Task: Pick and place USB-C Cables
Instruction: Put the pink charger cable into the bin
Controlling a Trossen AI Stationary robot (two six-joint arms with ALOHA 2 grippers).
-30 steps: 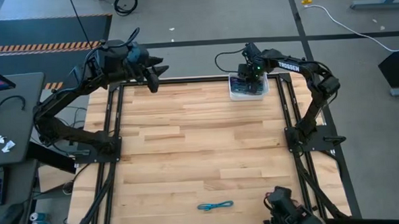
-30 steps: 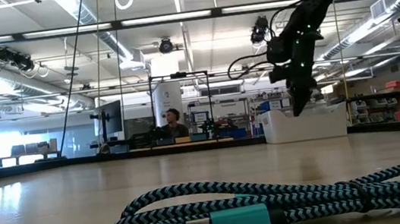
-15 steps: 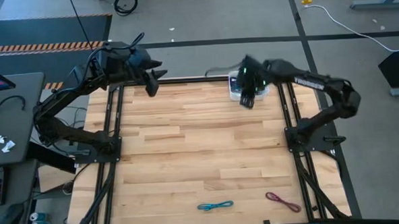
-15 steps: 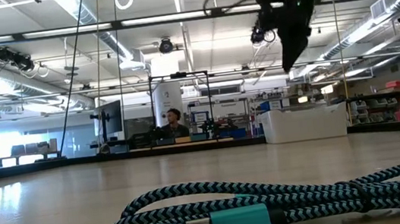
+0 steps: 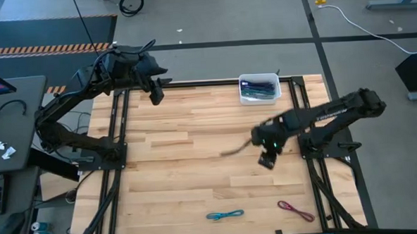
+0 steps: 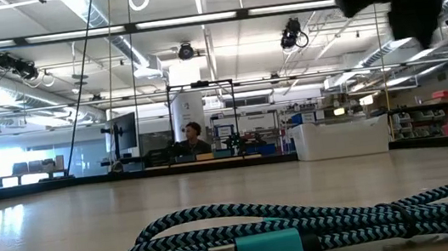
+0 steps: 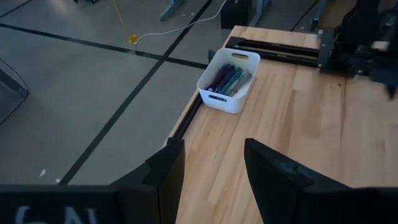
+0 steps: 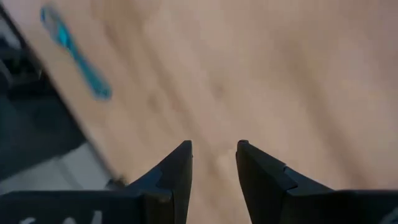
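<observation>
The left gripper (image 5: pixel 156 91) waits with fingers parted at the table's far-left corner, slightly lower than before. The teal braided cable bundle (image 5: pixel 225 215) and thin maroon cable bundle (image 5: pixel 296 210) lie on the pale wood-plank table (image 5: pixel 189 160) near its front edge. The right gripper (image 5: pixel 267 158), open and empty, was over the white rectangular plastic bin (image 5: pixel 259 89) (already holding several cables) a second ago; it has swung out mid-table, probably toward those two.

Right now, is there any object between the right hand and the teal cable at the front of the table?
No. Only bare tabletop lies between the right hand and the teal cable; the maroon cable lies aside.
</observation>
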